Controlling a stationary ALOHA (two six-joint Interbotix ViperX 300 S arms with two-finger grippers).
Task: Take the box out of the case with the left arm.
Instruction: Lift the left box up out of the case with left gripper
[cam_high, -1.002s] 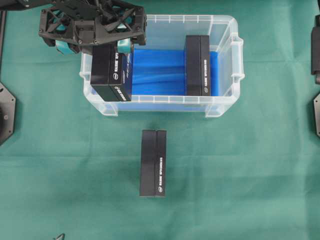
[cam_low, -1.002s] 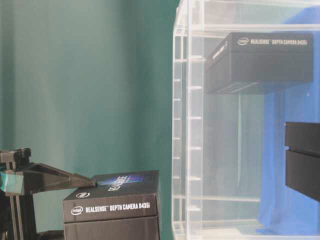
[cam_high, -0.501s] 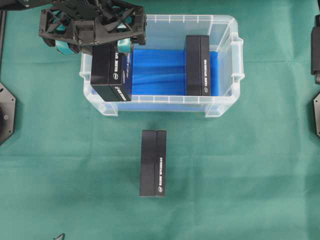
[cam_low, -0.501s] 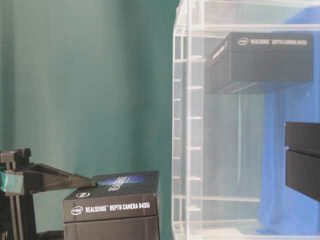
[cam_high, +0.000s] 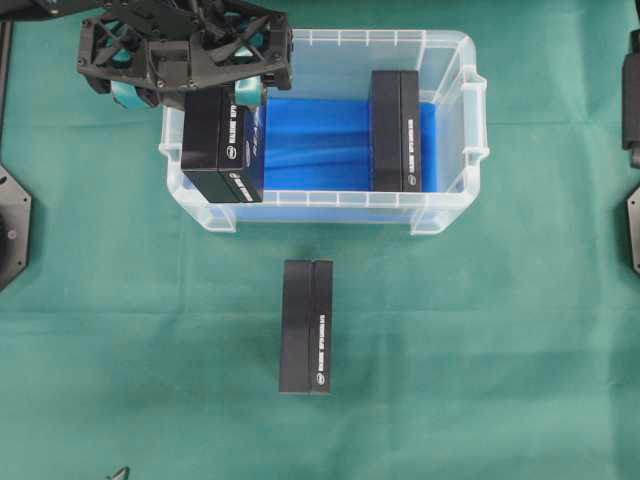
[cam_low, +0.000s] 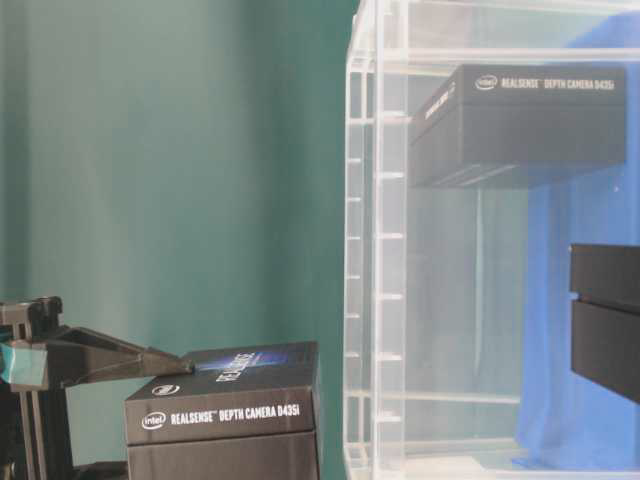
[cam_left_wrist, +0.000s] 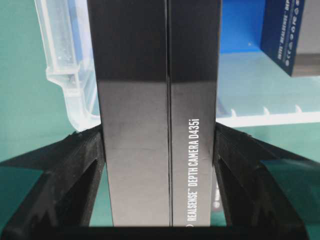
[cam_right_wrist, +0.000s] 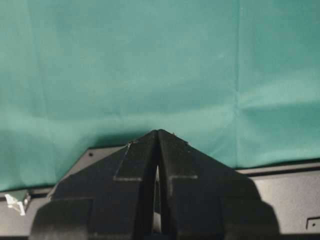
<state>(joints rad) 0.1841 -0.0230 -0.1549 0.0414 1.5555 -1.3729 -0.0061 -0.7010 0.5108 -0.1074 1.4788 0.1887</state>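
Left wrist view: my left gripper (cam_left_wrist: 160, 160) is clamped on a black box (cam_left_wrist: 159, 100) — one finger pressed flat against each long side, the printed edge facing the camera. From overhead, the left gripper (cam_high: 190, 95) holds this box (cam_high: 222, 145) over the left end of the case (cam_high: 455, 50), above the blue sheet (cam_high: 315, 140) that lines the bottom. A second black box (cam_high: 395, 130) stands inside the case near its right end. A third black box (cam_high: 306, 326) lies on the green cloth (cam_high: 500, 350) in front of the case, apart from it. Right wrist view: my right gripper (cam_right_wrist: 158, 150) rests over bare cloth — fingers pressed together, holding nothing.
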